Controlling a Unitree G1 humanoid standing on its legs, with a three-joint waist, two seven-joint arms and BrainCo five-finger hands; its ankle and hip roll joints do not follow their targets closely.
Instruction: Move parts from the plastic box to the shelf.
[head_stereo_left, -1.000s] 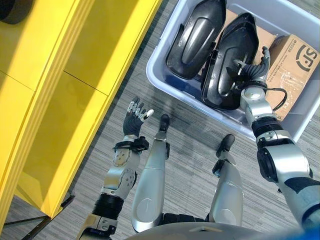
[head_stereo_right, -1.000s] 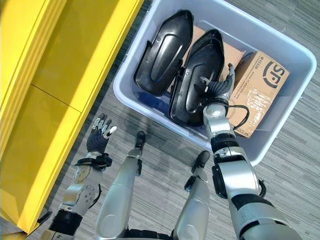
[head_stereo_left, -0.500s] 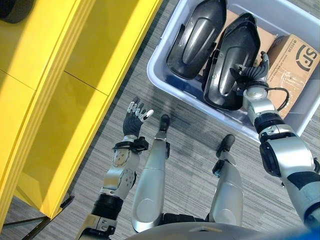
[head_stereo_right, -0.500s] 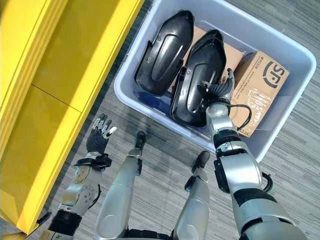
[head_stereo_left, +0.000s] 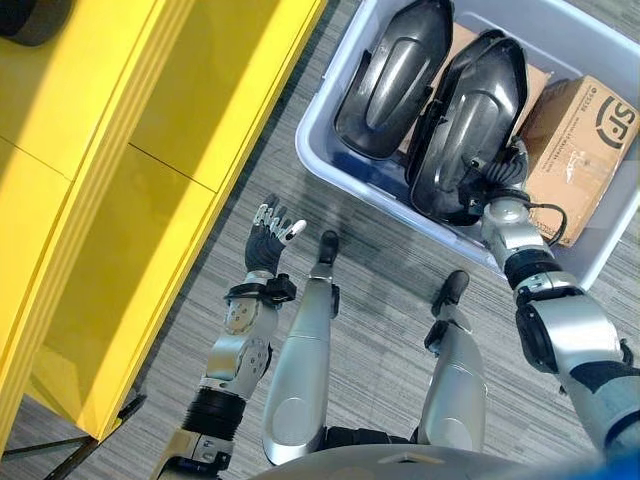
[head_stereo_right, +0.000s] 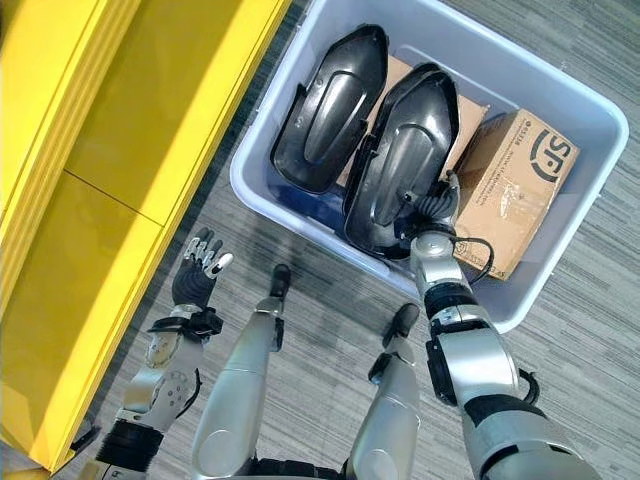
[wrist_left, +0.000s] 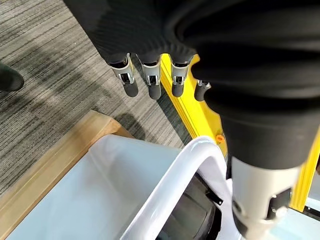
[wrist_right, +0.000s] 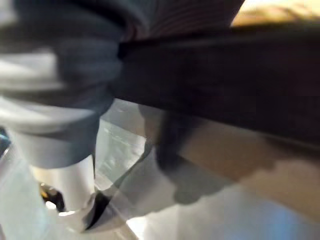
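Two black moulded parts lie side by side in a pale blue plastic box (head_stereo_left: 322, 160) on the floor. My right hand (head_stereo_left: 497, 178) is at the near right edge of the right-hand black part (head_stereo_left: 472, 100), with its fingers open at that edge. The part lies in the box. The dark part (wrist_right: 210, 85) spans the right wrist view from very close. The other black part (head_stereo_left: 392, 72) lies flat to its left. My left hand (head_stereo_left: 268, 240) hangs open above the carpet beside the yellow shelf (head_stereo_left: 120, 150), its fingers (wrist_left: 149, 80) straight and holding nothing.
A brown cardboard box (head_stereo_left: 580, 135) lies in the right end of the plastic box, close to my right wrist. The yellow shelf runs along the left side. Grey striped carpet (head_stereo_left: 390, 270) lies between the shelf and the box.
My right hand has drawn back toward me along the right-hand black part, and the part has shifted slightly. The left hand has not moved.
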